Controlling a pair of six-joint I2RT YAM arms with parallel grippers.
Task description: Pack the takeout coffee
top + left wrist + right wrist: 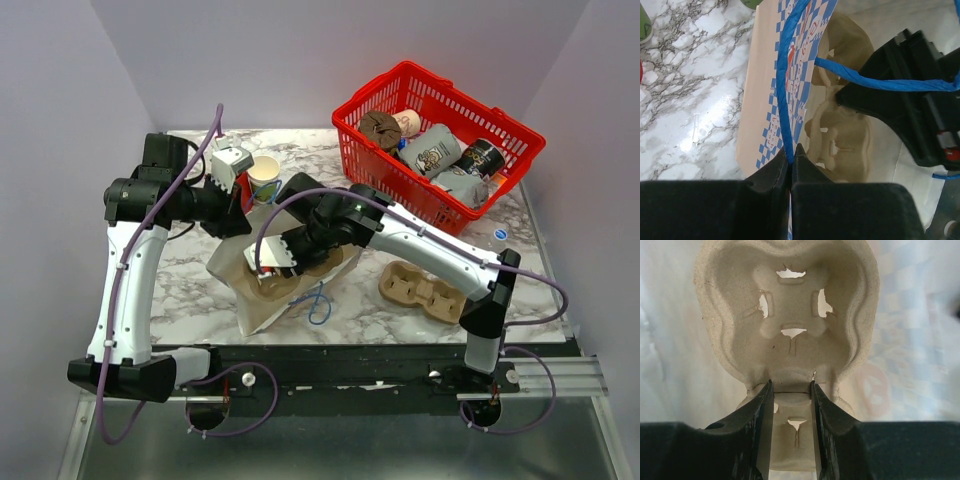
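Observation:
A paper takeout bag [255, 305] with a blue check print stands open on the marble table. My left gripper [243, 205] is shut on its blue rope handle [785, 75] and holds the bag's mouth up; in the left wrist view the jaws [791, 150] pinch the rope. My right gripper [268, 268] reaches into the bag and is shut on the middle ridge of a pulp cup carrier [790, 315], which also shows in the left wrist view [840, 140]. A lidless paper cup [265, 178] stands just behind the bag. I cannot pick out an olive-green cup with a black lid.
A red basket [372, 90] at the back right holds several cups and lids lying on their sides. A second pulp carrier [420, 290] lies on the table at the right front. The bag's other blue handle [318, 305] hangs out toward the front edge.

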